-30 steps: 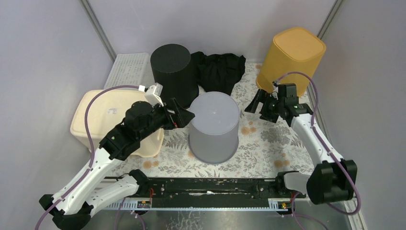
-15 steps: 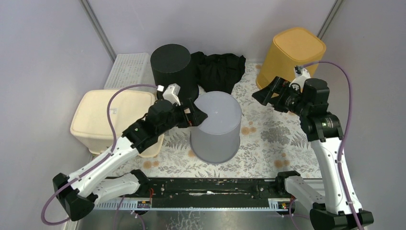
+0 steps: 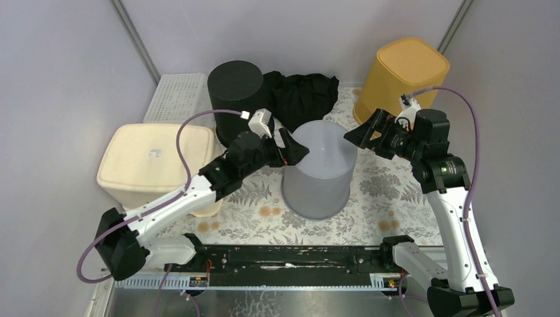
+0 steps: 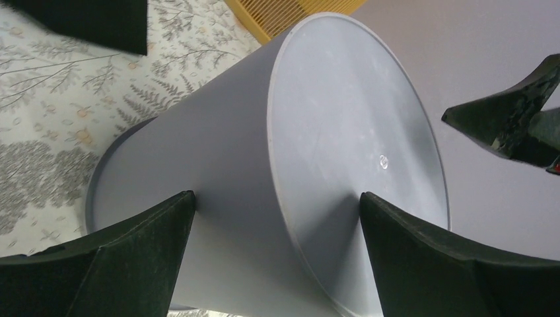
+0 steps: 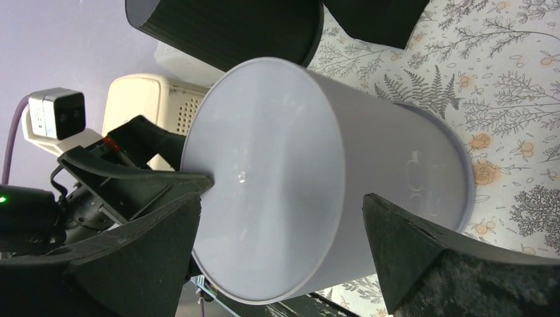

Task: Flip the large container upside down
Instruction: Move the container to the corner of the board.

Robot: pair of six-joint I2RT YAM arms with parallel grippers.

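Grey plastic cylindrical container stands mouth-down in the middle of the floral counter. The left pincer, spread wide, brackets its upper left rim. The right pincer, also spread, hovers just right. An uneven squeeze on the smooth tapered walls could let it slip and topple.

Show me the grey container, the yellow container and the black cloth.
grey container [image 3: 318, 193]: top external view, side wall.
yellow container [image 3: 407, 65]: top external view, upturned base.
black cloth [image 3: 302, 96]: top external view, middle folds.
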